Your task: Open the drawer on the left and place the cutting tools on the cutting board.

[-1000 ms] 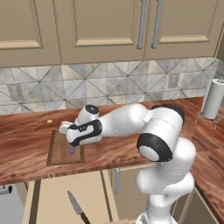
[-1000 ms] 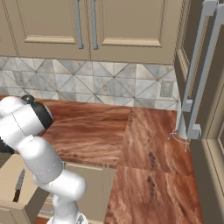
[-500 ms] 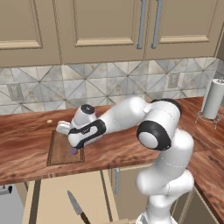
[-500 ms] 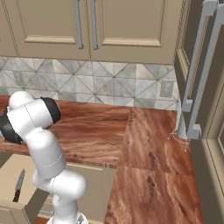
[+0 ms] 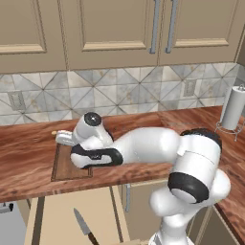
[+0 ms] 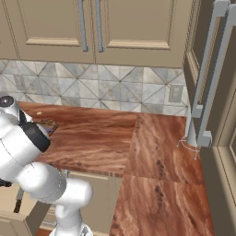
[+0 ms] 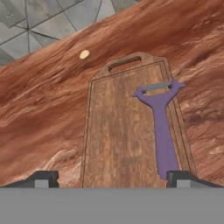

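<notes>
The white arm [image 5: 158, 153] rises from the lower right of the left base view, bends at a big elbow and reaches left, lying low and nearly level over the wooden counter [image 5: 134, 129]. Its hand sits above the cutting board [image 5: 69, 162], wrist tilted down toward it. In the right base view the arm's bulk is at the left edge, with the board's corner [image 6: 46, 124] just past it.

The drawer [image 5: 72, 215] below the counter is pulled out, plain beige inside. The knife [image 5: 82, 224] lies in it, blade pointing away toward the counter, dark handle at the bottom edge of the left base view.

In the hand view the board [image 7: 127, 131] runs lengthwise away from the camera, with its handle tab at the far end. The purple peeler [image 7: 161, 122] lies flat on the board's right side, Y-head toward the tab, handle end near the right fingertip [image 7: 179, 177].

The gripper [image 7: 111, 179] has its jaws spread wide, one tip at each side of the board, nothing between them. The peeler is free on the board, not gripped.

A small pale round thing [image 7: 84, 54] lies on the counter past the board's tab.
</notes>
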